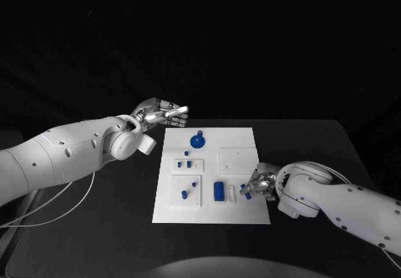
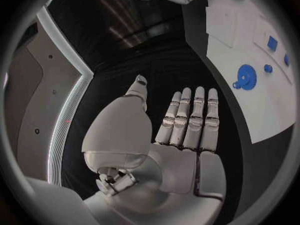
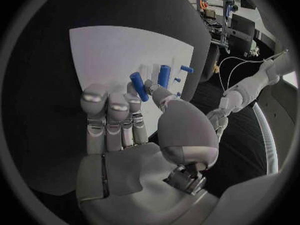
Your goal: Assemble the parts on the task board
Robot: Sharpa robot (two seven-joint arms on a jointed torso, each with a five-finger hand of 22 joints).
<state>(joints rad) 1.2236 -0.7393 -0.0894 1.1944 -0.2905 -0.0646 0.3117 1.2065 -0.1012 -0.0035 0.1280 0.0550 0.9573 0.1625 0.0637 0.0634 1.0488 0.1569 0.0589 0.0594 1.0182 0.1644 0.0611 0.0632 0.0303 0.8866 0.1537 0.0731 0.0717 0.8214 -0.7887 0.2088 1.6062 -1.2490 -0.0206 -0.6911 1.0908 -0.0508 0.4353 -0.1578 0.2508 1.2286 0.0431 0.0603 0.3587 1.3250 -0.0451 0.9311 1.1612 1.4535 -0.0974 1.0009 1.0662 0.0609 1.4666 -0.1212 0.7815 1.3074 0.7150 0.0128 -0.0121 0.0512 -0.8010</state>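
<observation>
Currently the right hand (image 1: 261,186) sits at the right edge of the white board (image 1: 234,215), towards its near end; in the right wrist view its thumb and a fingertip pinch a small blue peg (image 3: 139,86), while the other fingers (image 3: 107,116) lie pressed side by side and partly curled. The peg is a short rod; its long axis tilts away from the palm and points toward the middle of the board, which suits carrying it end-first to a seat; whether it is clear of the board surface cannot be told.

Just left of that hand, a larger blue cylinder (image 1: 219,190) rests on the board with its long axis running near to far, and a white bar (image 1: 232,193) lies parallel beside it; this cluster looks like the working area, so the hand is judged to be placed there for a pick or an insertion.

The left hand (image 1: 163,114) is held off the board, beyond its far left corner, above the black table (image 1: 325,145); the left wrist view shows the palm empty, the fingers (image 2: 190,116) straight and pressed together, the thumb (image 2: 137,87) set apart; this posture is judged to be a parked one that keeps the board unobstructed.

A round blue disc (image 1: 198,141) with a small tab lies near the far end of the board; small blue pieces stand in the raised white blocks on the left half; a plain square plate (image 1: 236,158) occupies the right half.

Some parts lie loose or apart, so the assembly is judged to be still under way.
</observation>
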